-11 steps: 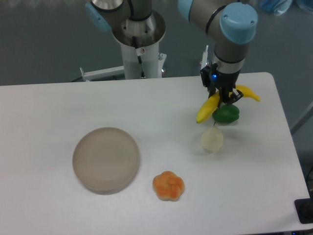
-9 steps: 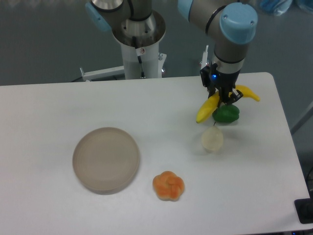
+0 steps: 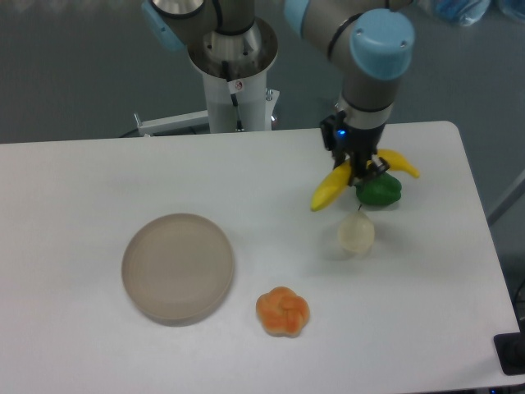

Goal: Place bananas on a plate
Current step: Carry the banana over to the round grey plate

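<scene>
Toward the table's far right: banana [image 3: 330, 187] clamped near its middle by the gripper [image 3: 360, 170], jaws closed on it, ends jutting out left and right, apparently held well above the surface rather than resting on it. Just in front and to the right, on the table well below the fruit, a green pepper-like piece [image 3: 380, 191]. Close in front, a small pale ball [image 3: 356, 234]. Well apart to the left, near the table's middle front, the plate [image 3: 178, 267], bare. Beside its right edge, an orange knotted bun [image 3: 282, 311].

Step in hand, by the look of it: the carry, with the pick made and the placing not yet done. Next move likely calls for a long sweep leftward and toward the camera, high enough to pass over ball and bun, then a lowering onto the dish and an opening of the jaws; a tilted release could send the curved fruit rolling off the low rim.

Underneath, a plain white table [image 3: 98, 180] with rounded corners. Beyond it, the arm's white pedestal [image 3: 234, 90] and a dark grey floor.
</scene>
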Motion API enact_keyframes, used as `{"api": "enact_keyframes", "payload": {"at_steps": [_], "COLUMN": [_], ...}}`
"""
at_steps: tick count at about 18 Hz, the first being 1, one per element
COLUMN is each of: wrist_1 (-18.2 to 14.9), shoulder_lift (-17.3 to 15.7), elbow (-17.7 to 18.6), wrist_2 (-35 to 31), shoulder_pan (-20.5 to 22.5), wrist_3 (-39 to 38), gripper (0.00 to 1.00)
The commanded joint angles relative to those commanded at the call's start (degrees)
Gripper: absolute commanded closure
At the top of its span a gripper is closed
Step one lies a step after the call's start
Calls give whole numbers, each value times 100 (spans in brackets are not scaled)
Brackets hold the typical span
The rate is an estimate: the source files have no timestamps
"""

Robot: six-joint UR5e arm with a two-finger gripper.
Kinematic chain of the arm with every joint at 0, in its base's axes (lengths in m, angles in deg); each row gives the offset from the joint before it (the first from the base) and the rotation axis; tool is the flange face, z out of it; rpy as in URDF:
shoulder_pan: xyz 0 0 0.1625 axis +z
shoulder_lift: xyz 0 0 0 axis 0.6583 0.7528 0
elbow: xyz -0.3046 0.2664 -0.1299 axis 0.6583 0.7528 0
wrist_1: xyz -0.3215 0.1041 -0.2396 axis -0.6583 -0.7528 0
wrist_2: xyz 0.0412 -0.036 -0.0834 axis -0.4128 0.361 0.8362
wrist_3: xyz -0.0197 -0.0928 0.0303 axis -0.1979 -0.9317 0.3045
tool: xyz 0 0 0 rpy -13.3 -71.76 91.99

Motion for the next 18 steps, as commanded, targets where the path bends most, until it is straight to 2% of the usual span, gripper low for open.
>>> {"api": "enact_keyframes", "payload": {"at_steps": [6, 7, 10, 12, 16, 18], "wrist_1": [61, 262, 886, 1194, 1239, 1492], "shoulder_lift": [17, 35, 543, 859, 1203, 1475], "elbow": [-18, 0, 44, 44, 35, 18], "wrist_2": [246, 299, 282, 255, 255, 255], "shoulder_pan": [-677, -869, -1599, -1819, -2171, -2330], "wrist_3": [-923, -1203, -2056, -2137, -2602, -2830], "gripper": [75, 75, 75, 75, 75, 74]}}
